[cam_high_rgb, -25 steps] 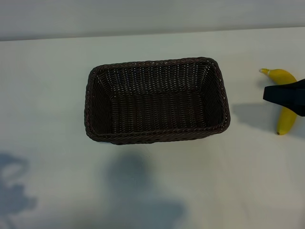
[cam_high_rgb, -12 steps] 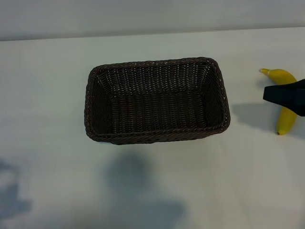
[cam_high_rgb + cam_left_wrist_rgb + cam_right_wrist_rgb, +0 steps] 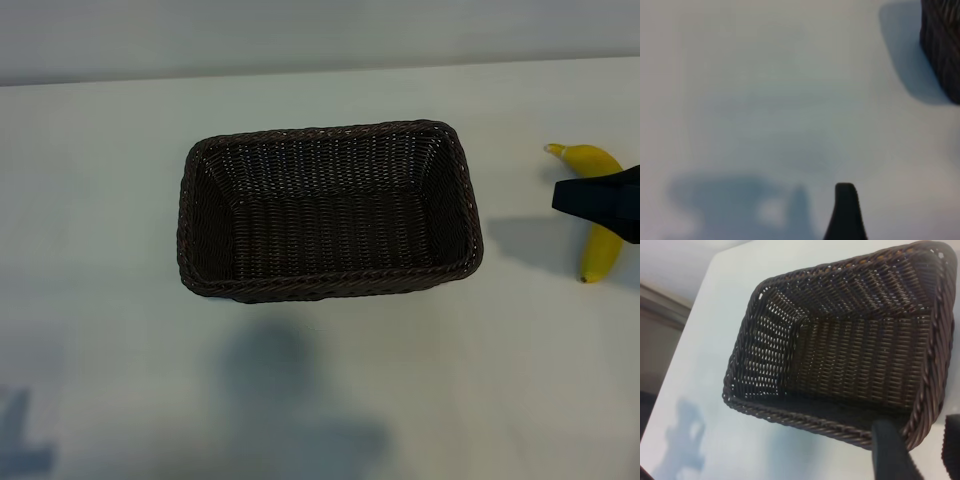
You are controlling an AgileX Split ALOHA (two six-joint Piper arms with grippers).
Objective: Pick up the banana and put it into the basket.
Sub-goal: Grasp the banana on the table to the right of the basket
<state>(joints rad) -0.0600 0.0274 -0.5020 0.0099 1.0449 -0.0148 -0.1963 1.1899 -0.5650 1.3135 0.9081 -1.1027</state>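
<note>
Nothing moved but shadows, right gripper (image 3: 598, 203) jaws over banana (image 3: 598, 200) middle

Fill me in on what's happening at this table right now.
A two-arm robot is working on getting a banana into a dark wicker basket. The basket sits in the middle of the white table and holds nothing yet. The banana lies on the table to its right, apart from it. The right gripper reaches in from the right edge across the banana's middle; it does not grip the fruit. The left gripper is open over bare table, left of the basket.
</note>
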